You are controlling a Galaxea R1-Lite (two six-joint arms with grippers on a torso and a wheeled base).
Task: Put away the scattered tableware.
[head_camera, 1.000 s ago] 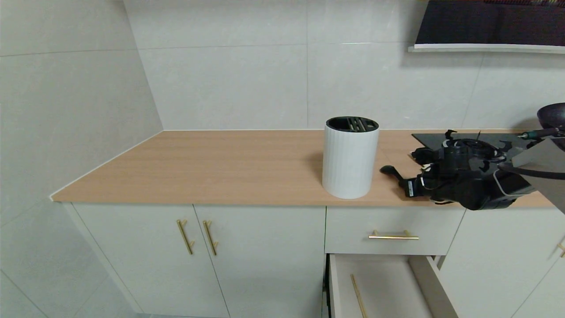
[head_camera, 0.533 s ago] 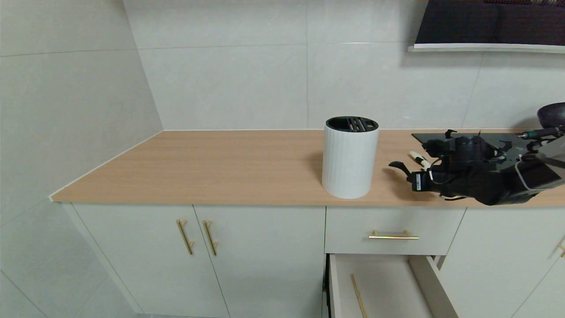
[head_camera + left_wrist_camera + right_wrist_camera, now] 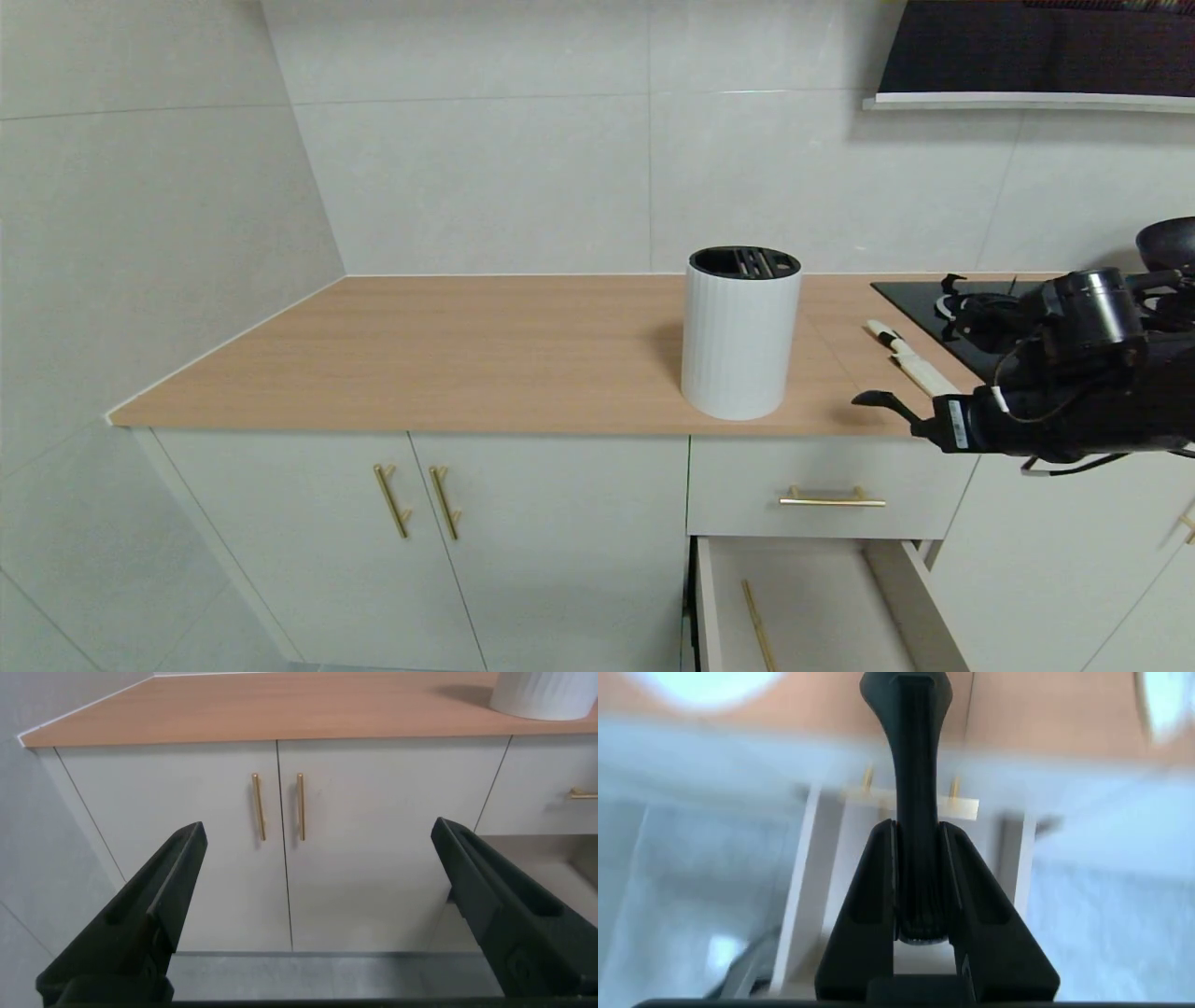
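Black utensil (image 3: pixel 913 756) clamped in right tool (image 3: pixel 919 873).

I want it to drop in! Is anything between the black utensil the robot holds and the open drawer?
Nothing visible. The right gripper holds the black utensil by the counter's front edge, with the open drawer below it.

A holder (image 3: pixel 742 341) stands on the desk (image 3: pixel 467 355); a knife (image 3: pixel 910 364) lies to its right, beside the stove (image 3: pixel 934 301). The right gripper (image 3: pixel 924 431) holds a spoon (image 3: pixel 878 399) before the desk edge, above an open drawer (image 3: pixel 894 583).
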